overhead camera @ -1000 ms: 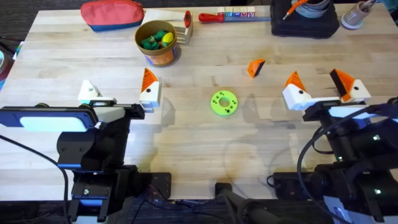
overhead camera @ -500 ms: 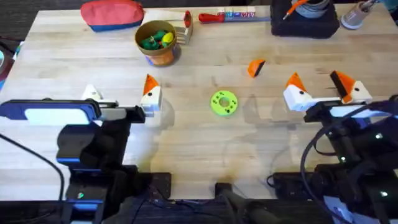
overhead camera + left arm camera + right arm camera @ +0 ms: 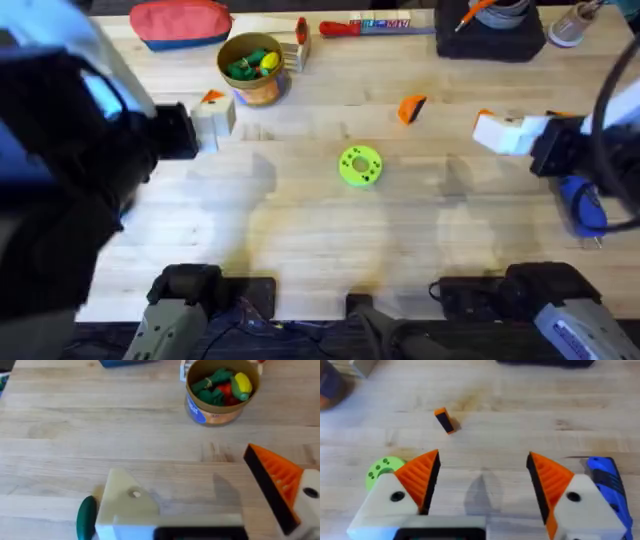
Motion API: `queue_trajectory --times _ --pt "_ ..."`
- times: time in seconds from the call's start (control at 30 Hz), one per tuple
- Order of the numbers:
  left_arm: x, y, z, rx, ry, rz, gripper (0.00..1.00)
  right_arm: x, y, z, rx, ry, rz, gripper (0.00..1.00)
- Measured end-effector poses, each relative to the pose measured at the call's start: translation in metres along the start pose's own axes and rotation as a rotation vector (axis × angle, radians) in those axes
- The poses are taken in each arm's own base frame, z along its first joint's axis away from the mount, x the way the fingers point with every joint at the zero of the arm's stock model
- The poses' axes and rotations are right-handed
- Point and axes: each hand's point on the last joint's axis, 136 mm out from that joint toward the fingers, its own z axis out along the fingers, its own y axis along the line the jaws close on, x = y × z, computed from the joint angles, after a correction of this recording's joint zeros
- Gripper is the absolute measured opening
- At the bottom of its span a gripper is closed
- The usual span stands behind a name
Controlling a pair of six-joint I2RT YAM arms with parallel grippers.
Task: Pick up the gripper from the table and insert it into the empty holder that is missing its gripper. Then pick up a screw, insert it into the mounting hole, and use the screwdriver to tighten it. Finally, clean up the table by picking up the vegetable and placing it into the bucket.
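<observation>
The loose orange gripper wedge [image 3: 411, 108] [image 3: 444, 420] lies on the table [image 3: 300, 230], right of centre. My left gripper [image 3: 200, 500] is open, with nothing between its fingers. One side is the plain white holder [image 3: 127, 505]; the other finger [image 3: 212, 118] carries an orange pad. The bucket [image 3: 250, 68] [image 3: 222, 392] stands just beyond it and holds green, yellow and red vegetable pieces. My right gripper [image 3: 530, 128] [image 3: 482, 477] is open too, short of the wedge. The blue screwdriver [image 3: 580, 205] [image 3: 605, 477] lies beside it. The screw is out of view.
A lime-green disc [image 3: 360, 165] [image 3: 382, 467] lies mid-table. Along the far edge sit a red pouch [image 3: 180, 22], a red-handled tool [image 3: 340, 28] and a black case [image 3: 490, 30]. A dark green rounded thing [image 3: 86, 516] sits next to the holder. My left arm looms large and blurred.
Both arms have lifted and swung forward. The left gripper has moved toward the bucket. The right gripper has moved farther out, and the blue screwdriver now shows beside it.
</observation>
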Motion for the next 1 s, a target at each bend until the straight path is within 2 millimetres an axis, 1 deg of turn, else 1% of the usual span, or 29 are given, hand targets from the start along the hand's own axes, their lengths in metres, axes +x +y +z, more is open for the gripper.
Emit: queue_trajectory --times 0.1,0.2,0.27,0.33,0.37,0.4,0.5,0.57,0.67,0.7,0.73,0.8,0.87,0.9,0.93,1.0 --pt "-0.002 -0.001 0.012 -0.003 0.057 0.006 0.985 -0.012 0.003 0.007 -0.015 0.059 0.004 0.990" --pt "0.009 0.009 0.022 -0.048 0.124 -0.013 0.985 -0.010 0.005 0.019 -0.024 0.114 0.008 0.990" --pt "0.022 0.024 0.029 -0.106 0.187 -0.060 0.985 -0.003 0.004 0.025 -0.025 0.156 0.012 0.991" --pt "0.038 0.046 0.034 -0.178 0.258 -0.120 0.985 0.001 0.004 0.031 -0.025 0.185 0.014 0.992" --pt "0.064 0.081 0.040 -0.287 0.367 -0.218 0.986 0.005 0.004 0.036 -0.026 0.212 0.016 0.991" --pt "0.073 0.093 0.042 -0.323 0.402 -0.253 0.986 0.006 0.004 0.037 -0.026 0.218 0.017 0.991" --pt "0.097 0.119 0.045 -0.404 0.488 -0.345 0.986 0.008 0.004 0.040 -0.026 0.229 0.017 0.991" --pt "0.112 0.132 0.045 -0.441 0.536 -0.394 0.986 0.008 0.004 0.040 -0.025 0.229 0.017 0.991" --pt "0.129 0.144 0.046 -0.479 0.593 -0.449 0.972 0.007 0.004 0.040 -0.027 0.226 0.007 0.991" --pt "0.133 0.146 0.046 -0.486 0.606 -0.463 0.855 0.007 0.004 0.040 -0.027 0.226 0.004 0.991" --pt "0.135 0.148 0.046 -0.490 0.614 -0.468 0.713 0.007 0.004 0.040 -0.027 0.225 0.000 0.992" --pt "0.135 0.149 0.047 -0.491 0.612 -0.467 0.389 0.007 0.004 0.040 -0.028 0.225 -0.005 0.992" --pt "0.130 0.145 0.048 -0.481 0.597 -0.448 0.080 0.007 0.004 0.040 -0.028 0.225 -0.007 0.991" --pt "0.125 0.141 0.048 -0.469 0.583 -0.426 0.024 0.007 0.004 0.040 -0.028 0.225 -0.008 0.992" --pt "0.118 0.136 0.049 -0.452 0.561 -0.398 0.013 0.007 0.004 0.040 -0.029 0.225 -0.010 0.992" --pt "0.096 0.117 0.049 -0.394 0.494 -0.302 0.014 0.007 0.004 0.040 -0.029 0.224 -0.010 0.991"
